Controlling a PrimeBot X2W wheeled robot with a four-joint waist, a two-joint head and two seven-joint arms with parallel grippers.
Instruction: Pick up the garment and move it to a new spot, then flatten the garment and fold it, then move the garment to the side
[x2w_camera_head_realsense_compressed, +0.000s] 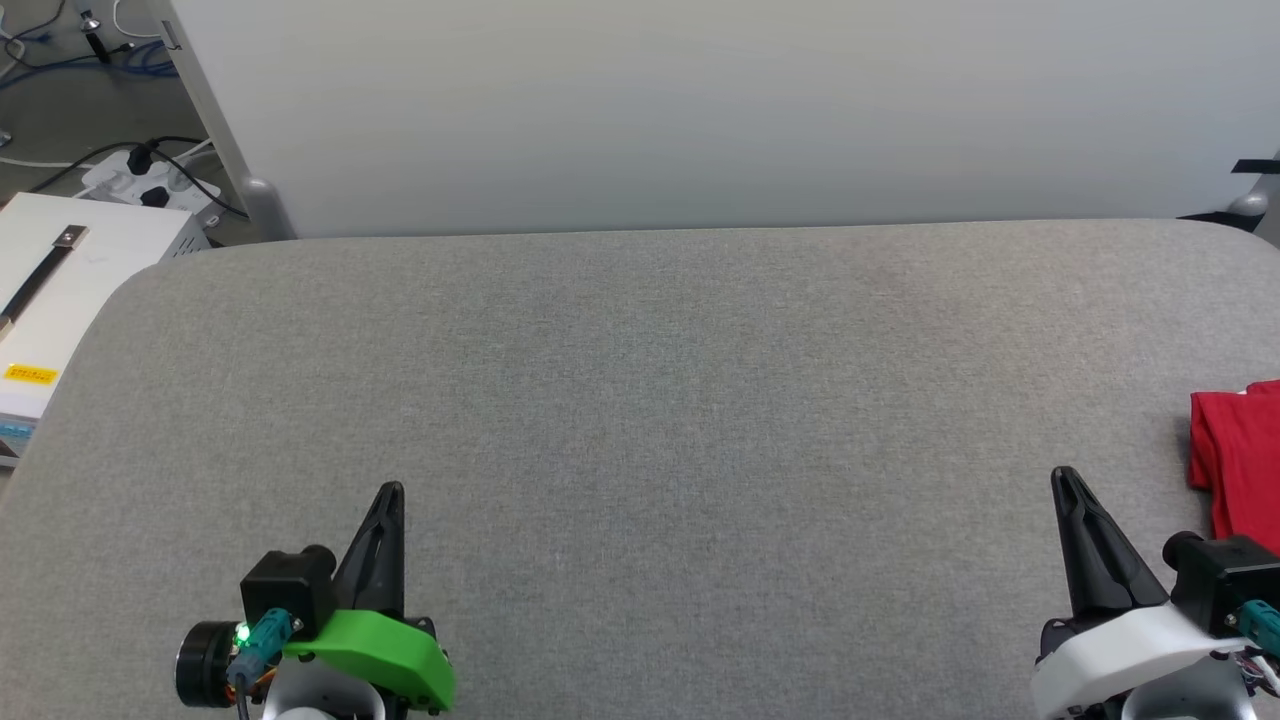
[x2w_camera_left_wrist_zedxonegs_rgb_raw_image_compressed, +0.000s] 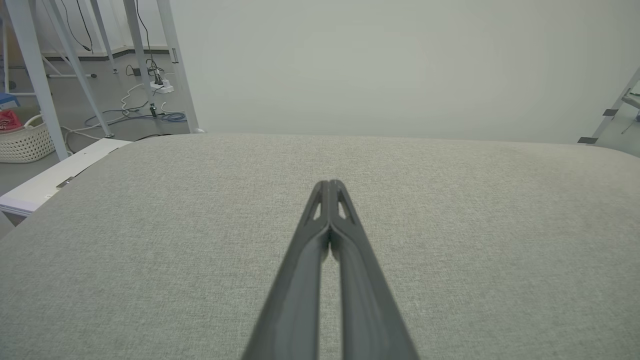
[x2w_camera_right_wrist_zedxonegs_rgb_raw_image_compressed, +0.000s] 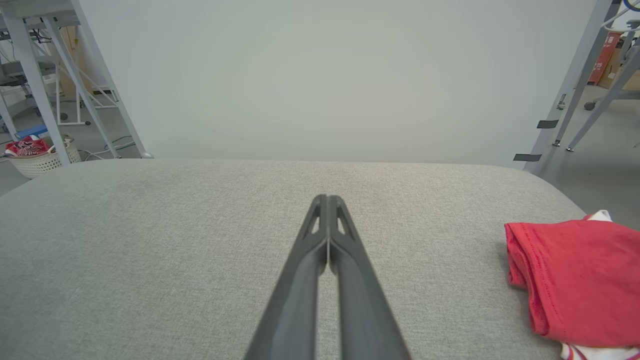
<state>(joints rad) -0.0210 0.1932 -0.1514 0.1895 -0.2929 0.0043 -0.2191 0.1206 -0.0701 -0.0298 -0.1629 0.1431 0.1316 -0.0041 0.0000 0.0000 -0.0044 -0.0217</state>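
The red garment (x2w_camera_head_realsense_compressed: 1243, 460) lies folded at the far right edge of the grey padded table (x2w_camera_head_realsense_compressed: 640, 400), partly cut off by the head view. In the right wrist view the garment (x2w_camera_right_wrist_zedxonegs_rgb_raw_image_compressed: 575, 280) shows as a red folded bundle with a bit of white at its corners. My right gripper (x2w_camera_head_realsense_compressed: 1064, 478) is shut and empty, just left of the garment and apart from it; its tips (x2w_camera_right_wrist_zedxonegs_rgb_raw_image_compressed: 327, 200) hover over bare cloth. My left gripper (x2w_camera_head_realsense_compressed: 391, 490) is shut and empty at the lower left, tips (x2w_camera_left_wrist_zedxonegs_rgb_raw_image_compressed: 330, 184) together above the table.
A pale partition wall (x2w_camera_head_realsense_compressed: 700, 100) stands behind the table. A white box (x2w_camera_head_realsense_compressed: 60, 290) sits off the left edge, with a power strip and cables (x2w_camera_head_realsense_compressed: 150, 180) on the floor. A white basket (x2w_camera_right_wrist_zedxonegs_rgb_raw_image_compressed: 40, 157) holding red cloth stands on the floor at the far left.
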